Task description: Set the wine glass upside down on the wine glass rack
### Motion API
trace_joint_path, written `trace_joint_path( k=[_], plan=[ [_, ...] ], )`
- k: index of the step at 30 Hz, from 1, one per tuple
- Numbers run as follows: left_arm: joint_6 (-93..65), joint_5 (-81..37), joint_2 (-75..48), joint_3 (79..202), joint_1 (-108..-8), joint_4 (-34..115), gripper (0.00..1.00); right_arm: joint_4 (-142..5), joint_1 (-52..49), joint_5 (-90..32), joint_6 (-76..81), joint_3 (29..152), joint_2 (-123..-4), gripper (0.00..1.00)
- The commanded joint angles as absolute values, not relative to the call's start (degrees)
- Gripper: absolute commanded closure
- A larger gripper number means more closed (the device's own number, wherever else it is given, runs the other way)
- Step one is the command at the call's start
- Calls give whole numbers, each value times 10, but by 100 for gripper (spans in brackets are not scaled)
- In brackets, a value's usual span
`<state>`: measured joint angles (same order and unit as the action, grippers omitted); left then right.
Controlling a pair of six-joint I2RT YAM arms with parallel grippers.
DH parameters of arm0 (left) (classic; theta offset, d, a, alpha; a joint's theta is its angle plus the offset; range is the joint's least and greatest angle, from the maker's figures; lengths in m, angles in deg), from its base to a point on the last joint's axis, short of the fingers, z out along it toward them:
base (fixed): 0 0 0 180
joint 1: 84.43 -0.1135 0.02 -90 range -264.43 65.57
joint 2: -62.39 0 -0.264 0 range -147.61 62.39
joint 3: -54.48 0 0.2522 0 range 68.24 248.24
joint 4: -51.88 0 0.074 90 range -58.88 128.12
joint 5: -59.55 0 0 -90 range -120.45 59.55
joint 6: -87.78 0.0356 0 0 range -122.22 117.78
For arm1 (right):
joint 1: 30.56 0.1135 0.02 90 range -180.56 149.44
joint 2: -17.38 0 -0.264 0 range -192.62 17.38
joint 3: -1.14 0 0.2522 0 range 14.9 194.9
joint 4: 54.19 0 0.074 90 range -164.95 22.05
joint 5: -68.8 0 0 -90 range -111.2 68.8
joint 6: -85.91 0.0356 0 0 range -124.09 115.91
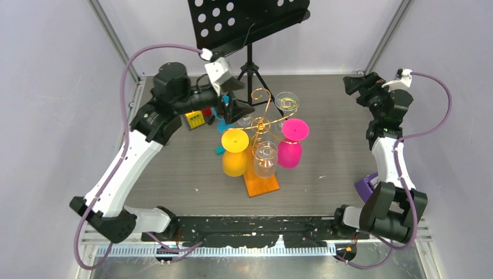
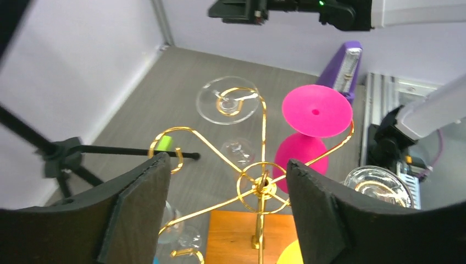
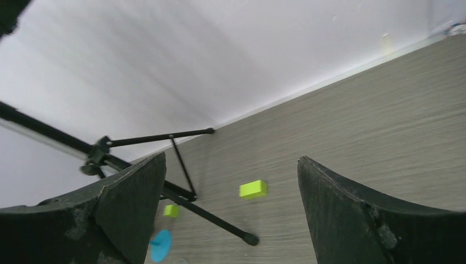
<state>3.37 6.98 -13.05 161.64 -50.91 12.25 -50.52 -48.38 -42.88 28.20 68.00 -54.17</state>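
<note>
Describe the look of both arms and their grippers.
The left arm and right arm both have white links with black joints and bases. A purple cable loops along each to a white wrist camera box. The left gripper and right gripper have broad, matte black fingers.

A black perforated music stand [image 1: 250,20] rises on a tripod at the far edge of the grey surface [image 1: 337,145]. A lime-green block [image 3: 253,189], a smaller green block [image 3: 171,210] and a blue disc [image 3: 161,245] lie near its legs.
</note>
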Motion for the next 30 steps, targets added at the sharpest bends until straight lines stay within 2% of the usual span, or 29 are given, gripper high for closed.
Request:
trace_joint_path(
  k=[1,4,6,8,10,11,12,13,14,15,17,21,26,30],
  plan=[
    [-8,0,-60,1588,-530,188,15,-325,-545,-599,450,662,-604,4],
    [-19,-55,-11,1542,-544,206,7,-136,-565,-643,595,636,-658,5],
    [-36,-96,16,1522,-554,203,3,-111,-567,-645,606,637,-675,5],
    [-45,-147,40,1505,-562,194,2,-176,-559,-631,549,652,-662,5],
    [-57,-197,61,1484,-570,193,1,-323,-539,-583,428,682,-623,5],
    [-64,-220,74,1471,-575,195,0,-465,-510,-549,369,724,-595,4],
    [-76,-238,79,1460,-581,196,0,-537,-488,-451,242,747,-582,5],
    [-88,-252,89,1449,-589,197,0,-654,-432,-384,182,793,-564,5],
    [-101,-263,94,1440,-599,196,0,-687,-407,-269,87,808,-557,4],
    [-122,-271,99,1429,-611,194,0,-725,-375,-201,50,826,-556,5],
    [-157,-271,103,1412,-647,186,0,-735,-365,-156,55,820,-552,5],
    [-221,-237,98,1377,-702,185,1,-726,-365,-178,51,806,-553,5],
    [-236,-238,66,1366,-719,175,0,-741,-366,-197,67,821,-566,4],
    [-248,-241,17,1384,-719,158,1,-736,-368,-284,70,815,-561,1]
  ],
)
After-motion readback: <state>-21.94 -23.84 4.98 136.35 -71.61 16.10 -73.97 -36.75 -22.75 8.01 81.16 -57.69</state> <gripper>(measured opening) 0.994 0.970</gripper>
